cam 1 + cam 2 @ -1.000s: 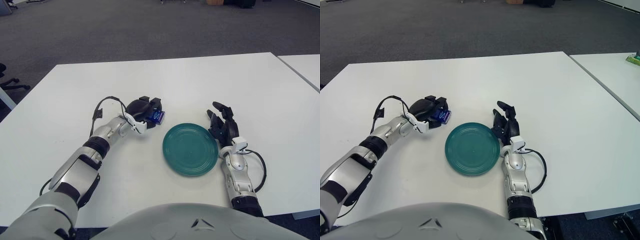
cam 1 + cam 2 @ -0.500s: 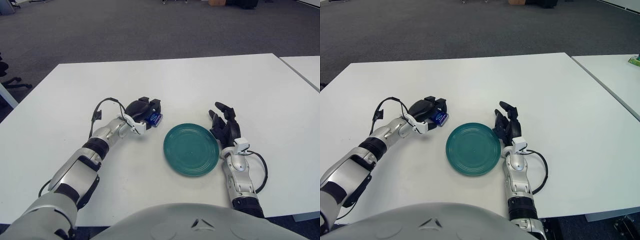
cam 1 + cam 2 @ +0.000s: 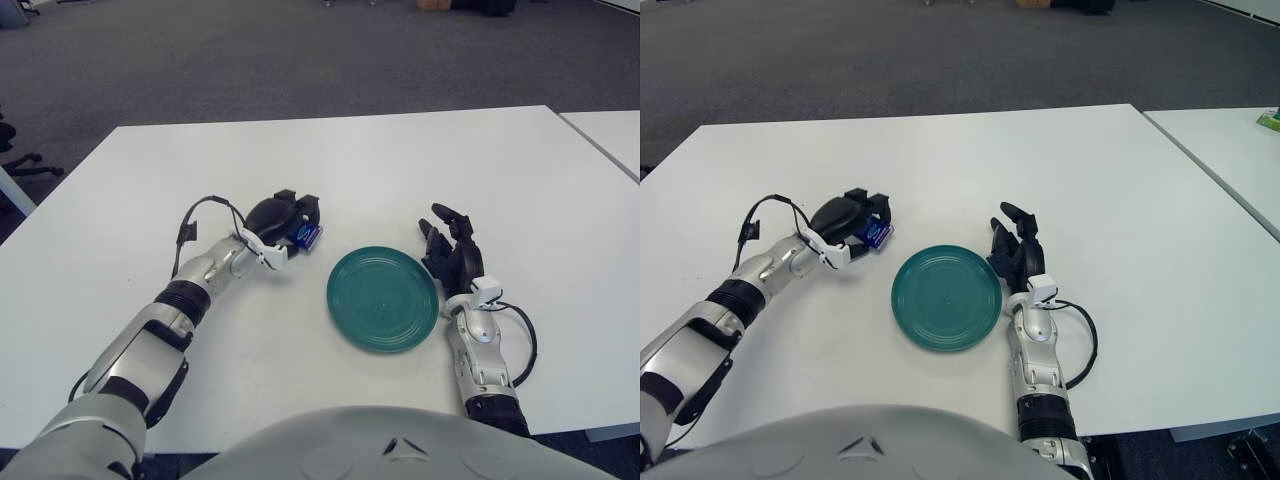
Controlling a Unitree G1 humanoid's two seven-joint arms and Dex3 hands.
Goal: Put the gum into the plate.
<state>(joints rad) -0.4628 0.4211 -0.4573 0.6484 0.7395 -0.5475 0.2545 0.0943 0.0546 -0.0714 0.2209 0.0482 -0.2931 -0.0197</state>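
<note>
A teal plate (image 3: pixel 382 298) lies on the white table (image 3: pixel 360 160), near the front middle. My left hand (image 3: pixel 287 222) is just left of the plate, its black fingers curled around a small blue gum pack (image 3: pixel 309 235). The pack also shows in the right eye view (image 3: pixel 878 235), partly hidden by the fingers. The hand rests low over the table, a few centimetres from the plate's left rim. My right hand (image 3: pixel 452 255) hovers just above the table by the plate's right rim, fingers spread and holding nothing.
A second white table (image 3: pixel 610 135) stands at the right, a narrow gap apart. A green object (image 3: pixel 1268 120) lies on it at the far right edge. Grey carpet lies beyond the table's far edge.
My left hand with the gum pack has drawn slightly left, a little away from the plate. The right hand has not visibly moved.
</note>
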